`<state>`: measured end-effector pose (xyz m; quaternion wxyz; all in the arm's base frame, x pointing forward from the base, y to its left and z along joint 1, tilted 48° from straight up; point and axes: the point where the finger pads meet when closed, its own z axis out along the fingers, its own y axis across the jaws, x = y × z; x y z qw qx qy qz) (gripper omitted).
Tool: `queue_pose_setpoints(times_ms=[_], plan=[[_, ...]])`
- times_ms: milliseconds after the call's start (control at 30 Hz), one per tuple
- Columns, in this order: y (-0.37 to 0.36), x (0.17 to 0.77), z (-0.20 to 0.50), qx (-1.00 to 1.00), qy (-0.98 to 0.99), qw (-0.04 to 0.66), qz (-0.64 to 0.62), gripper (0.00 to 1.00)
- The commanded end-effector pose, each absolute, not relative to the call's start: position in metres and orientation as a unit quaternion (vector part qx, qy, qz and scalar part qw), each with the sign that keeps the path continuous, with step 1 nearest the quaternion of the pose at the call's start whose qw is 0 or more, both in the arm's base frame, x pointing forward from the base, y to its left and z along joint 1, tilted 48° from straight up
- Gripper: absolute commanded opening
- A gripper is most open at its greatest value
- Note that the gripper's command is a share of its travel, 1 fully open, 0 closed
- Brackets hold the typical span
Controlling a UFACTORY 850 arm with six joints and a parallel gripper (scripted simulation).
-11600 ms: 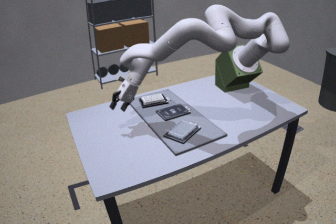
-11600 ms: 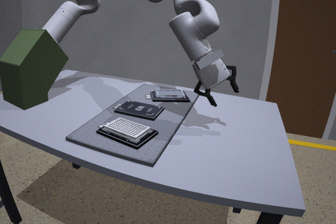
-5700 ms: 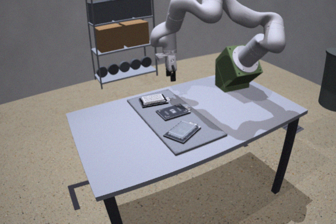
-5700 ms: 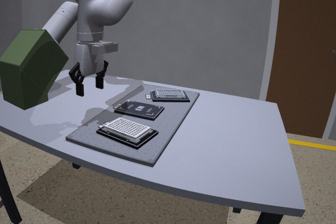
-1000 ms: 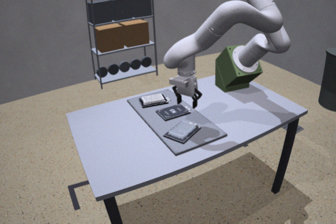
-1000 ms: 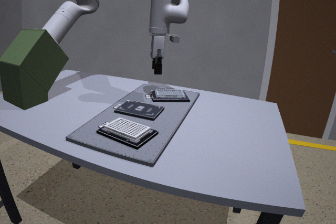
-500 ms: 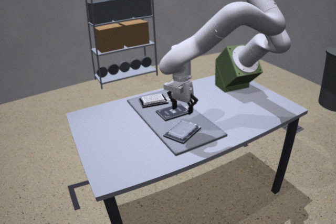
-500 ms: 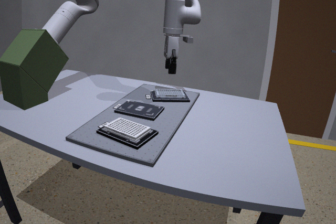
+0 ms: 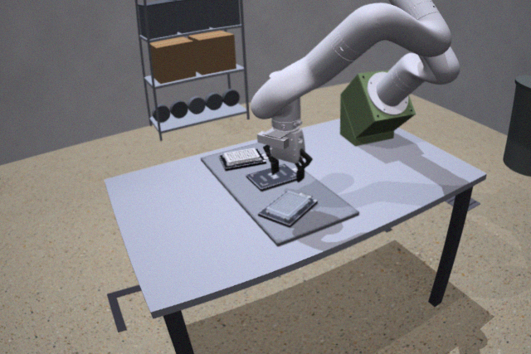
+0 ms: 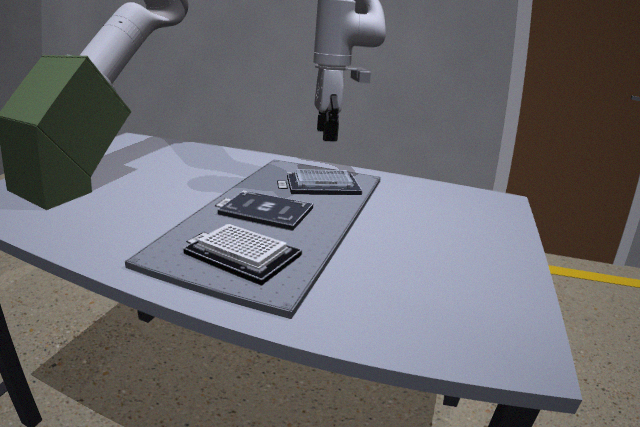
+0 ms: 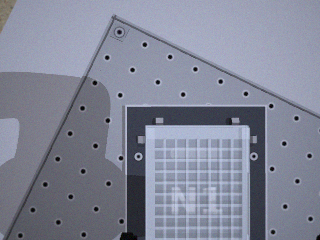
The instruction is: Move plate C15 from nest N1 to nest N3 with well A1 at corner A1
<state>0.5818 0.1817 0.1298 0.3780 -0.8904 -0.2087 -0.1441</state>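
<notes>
Plate C15 [image 9: 288,206] [image 10: 323,177] [image 11: 197,185] is translucent and sits flat on the dark nest N1 [image 11: 132,175] at one end of the grey perforated deck [image 9: 244,196] [image 10: 320,257] [image 11: 200,75]. The "N1" mark shows through it in the wrist view. The empty dark nest N3 [image 9: 261,181] [image 10: 237,203] lies in the middle of the deck. White plate C51 [image 9: 241,156] [image 10: 240,245] sits on nest N2 at the other end. My gripper [image 9: 286,172] [image 10: 328,133] is open and empty. It hangs well above plate C15, fingers pointing down.
The deck lies on a grey table [image 9: 171,221] [image 10: 439,282]. My green base block [image 9: 372,110] [image 10: 51,127] stands at the table's far side. Small name signs [image 10: 281,183] sit beside the nests. A shelf rack [image 9: 191,41] and a dark barrel [image 9: 519,127] stand off the table.
</notes>
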Motion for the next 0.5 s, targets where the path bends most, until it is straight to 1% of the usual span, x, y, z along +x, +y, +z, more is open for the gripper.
queue_pose_setpoints(times_ms=[0,467], plan=[[0.184,0.583,0.128,-0.89,-0.209,0.378,-0.145,1.0],[0.198,0.585,0.115,-0.89,-0.209,0.378,-0.145,1.0]])
